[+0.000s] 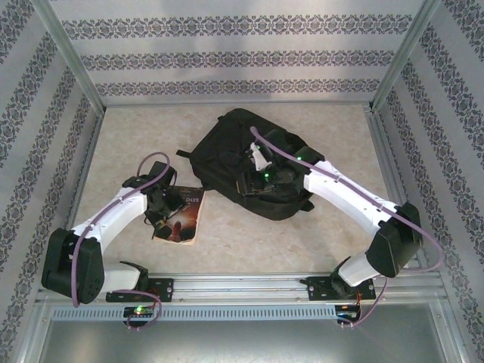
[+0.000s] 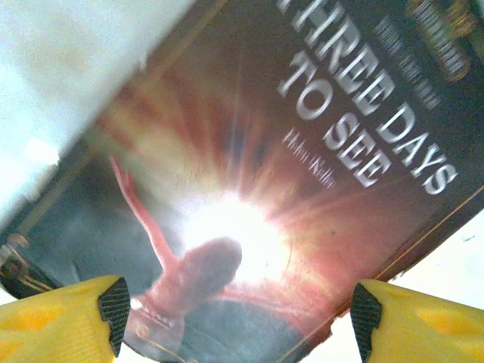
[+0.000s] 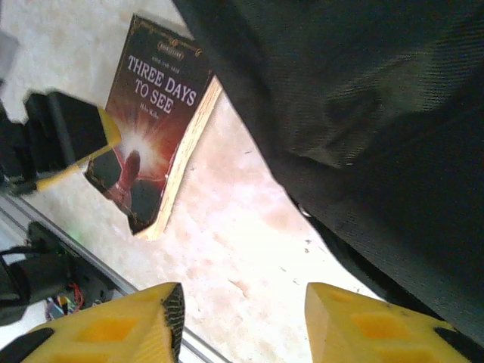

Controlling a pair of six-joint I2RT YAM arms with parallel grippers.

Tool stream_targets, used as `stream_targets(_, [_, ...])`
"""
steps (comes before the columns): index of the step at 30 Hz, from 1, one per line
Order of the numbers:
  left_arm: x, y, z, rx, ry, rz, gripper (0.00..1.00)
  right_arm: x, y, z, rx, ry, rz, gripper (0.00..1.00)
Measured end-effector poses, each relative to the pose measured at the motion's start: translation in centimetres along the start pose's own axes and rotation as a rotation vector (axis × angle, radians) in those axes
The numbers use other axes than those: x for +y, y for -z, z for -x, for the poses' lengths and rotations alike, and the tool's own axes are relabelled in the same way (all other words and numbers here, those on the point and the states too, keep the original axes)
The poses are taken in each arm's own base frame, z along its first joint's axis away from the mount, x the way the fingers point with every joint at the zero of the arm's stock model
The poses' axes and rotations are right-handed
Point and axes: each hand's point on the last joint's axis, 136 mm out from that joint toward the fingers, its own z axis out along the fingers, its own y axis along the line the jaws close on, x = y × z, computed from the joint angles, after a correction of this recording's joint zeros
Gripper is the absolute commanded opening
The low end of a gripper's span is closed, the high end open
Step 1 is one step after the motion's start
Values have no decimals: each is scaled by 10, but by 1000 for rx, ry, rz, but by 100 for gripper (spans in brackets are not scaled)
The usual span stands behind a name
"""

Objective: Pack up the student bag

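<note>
Nearest the bases, the left gripper (image 2: 238, 310) hangs over the book (image 2: 302, 189), a paperback titled "Three Days to See" lying flat and cover up on the table (image 1: 302, 234). Its yellow fingers stand spread wide, one to each side of the cover's lower end, clamped on nothing. The wrist picture is blurred, so I cannot tell whether the pads touch the book.

The step in hand looks like the pickup of this book, which is not yet grasped. The next move calls for the fingers to come down astride an edge, close firmly and lift without fanning the pages.

Farther out, the student bag (image 1: 227, 151) lies in the middle of the table, just beside the book's far corner. The right gripper (image 3: 243, 302) hovers over the bag's near part, jaws apart with nothing between them. It probably has to hold the bag's mouth wide for the book.

The overhead view gives the layout but little of the jaws. The right wrist view adds the book's pale page edge and how close its corner lies to the bag. The left wrist view gives the fingers' stance over the cover.
</note>
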Motion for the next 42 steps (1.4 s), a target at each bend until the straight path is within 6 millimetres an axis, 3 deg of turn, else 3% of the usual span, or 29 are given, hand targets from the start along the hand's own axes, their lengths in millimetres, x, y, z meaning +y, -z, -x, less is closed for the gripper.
stream_targets(4, [2,-1,23,-77,-74,62,80,9,-5,-4,20,31,2,43])
stream_targets(9, [14,-26,44,-86,-108,203,79,8,-8,-6,33,35,-3,42])
stream_targets(15, [15,-46,47,-55,-141,250,77,9,-9,-8,39,38,4,41])
stream_targets(21, [16,-47,24,6,-112,167,76,7,-18,-19,77,47,0,40])
stream_targets(28, [18,-39,-23,106,-73,50,72,20,-58,-44,205,140,-31,38])
stream_targets(33, [10,-31,-59,205,-89,-55,74,32,-77,-41,240,168,-34,37])
stream_targets(37, [8,-19,-60,187,-108,-90,76,40,-88,-29,242,168,-26,37])
stream_targets(42, [12,-6,-38,76,-117,-51,73,48,-106,-18,255,160,-12,39])
